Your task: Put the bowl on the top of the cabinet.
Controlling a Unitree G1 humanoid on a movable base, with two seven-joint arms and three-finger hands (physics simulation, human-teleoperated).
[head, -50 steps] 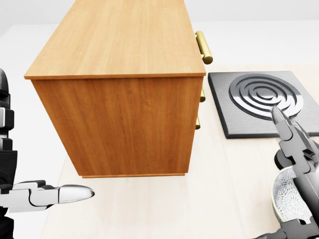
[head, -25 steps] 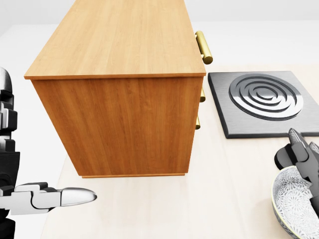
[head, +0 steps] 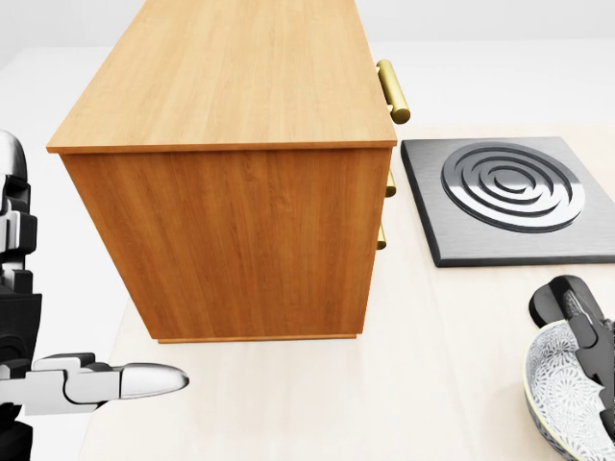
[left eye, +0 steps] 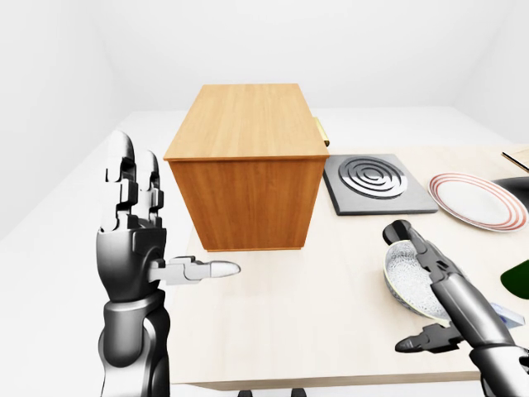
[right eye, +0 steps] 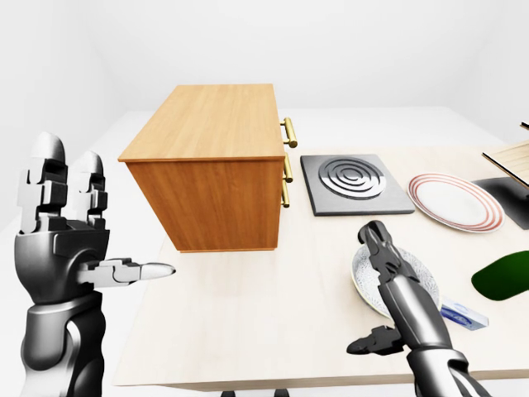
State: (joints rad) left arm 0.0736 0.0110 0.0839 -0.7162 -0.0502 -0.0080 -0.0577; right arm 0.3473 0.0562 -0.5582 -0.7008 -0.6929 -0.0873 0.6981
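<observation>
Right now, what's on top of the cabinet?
Nothing: the cabinet top is bare wood. The bowl sits on the table under the right hand.

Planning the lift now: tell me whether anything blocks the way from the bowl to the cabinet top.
Nothing visible does. The bowl sits on the table under the right hand, with bare tabletop between it and the cabinet. The stove plate lies off to the side, and nothing rests on the cabinet top.

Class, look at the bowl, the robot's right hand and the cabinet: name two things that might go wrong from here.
1. The right hand reaches over the bowl with fingers spread, not closed; a loose grip might drop it.
2. The cabinet stands tall on the table; a low lift might knock the bowl against its side.
</observation>
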